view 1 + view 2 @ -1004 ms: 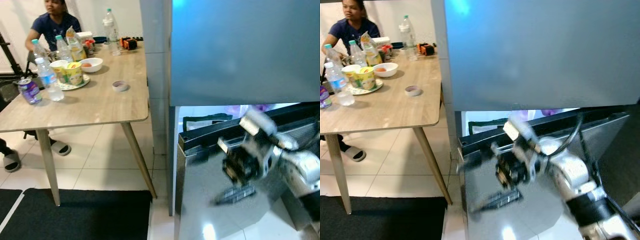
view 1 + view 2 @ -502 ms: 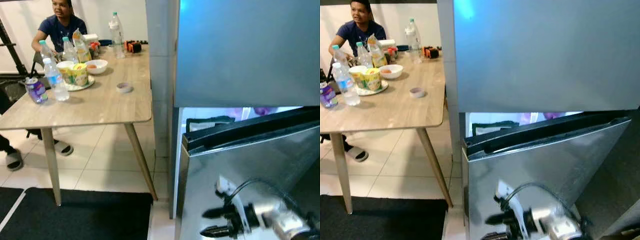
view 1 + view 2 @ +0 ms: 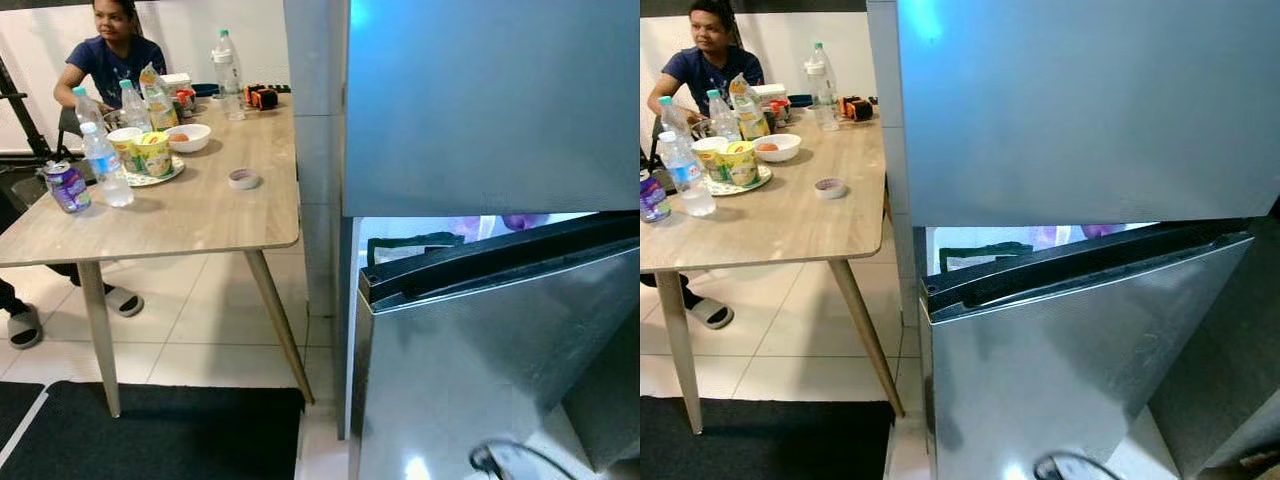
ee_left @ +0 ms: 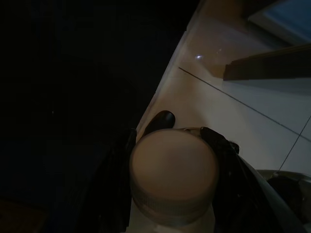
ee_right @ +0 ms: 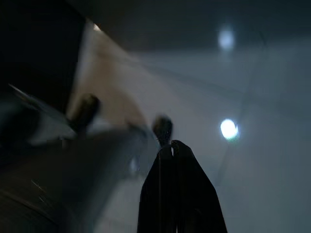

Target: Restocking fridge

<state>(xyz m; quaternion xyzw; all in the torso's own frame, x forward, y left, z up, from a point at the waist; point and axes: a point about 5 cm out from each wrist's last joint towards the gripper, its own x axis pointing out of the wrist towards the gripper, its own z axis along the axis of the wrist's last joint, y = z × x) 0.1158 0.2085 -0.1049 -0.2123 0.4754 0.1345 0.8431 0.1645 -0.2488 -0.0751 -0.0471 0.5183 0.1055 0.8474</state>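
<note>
Fridge [image 3: 490, 110] lower door [image 3: 1080, 360] is swung ajar beside the table [image 3: 200, 210]. A capped bottle [image 4: 174, 175] is grasped by the left gripper [image 4: 170, 145]; the right gripper [image 5: 173, 145] is clenched.

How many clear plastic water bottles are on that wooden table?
5: one at the near-left edge beside the purple can, two near the seated person, and two at the far end. Others may be hidden.

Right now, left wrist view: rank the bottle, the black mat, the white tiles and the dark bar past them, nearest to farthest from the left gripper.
1. Bottle: clamped in the left gripper, pale cap facing the camera.
2. Black mat and white tiles: floor below the gripper, meeting along one edge; too close to call.
3. Dark bar: farthest, across the tiles.
</note>
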